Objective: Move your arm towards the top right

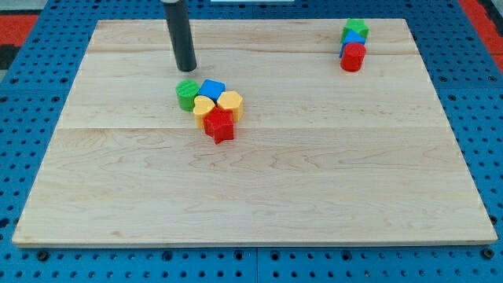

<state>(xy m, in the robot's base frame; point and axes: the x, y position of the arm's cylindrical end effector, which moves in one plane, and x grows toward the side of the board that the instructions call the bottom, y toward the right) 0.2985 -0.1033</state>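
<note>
My dark rod comes down from the view's top left and my tip rests on the wooden board, just above a cluster of blocks. The cluster holds a green cylinder, a blue cube, a yellow heart, a yellow hexagon and a red star, all touching. At the view's top right a green star, a blue block and a red cylinder stand in a tight column.
The board lies on a blue perforated table. A red area shows beyond it at the top left and top right corners.
</note>
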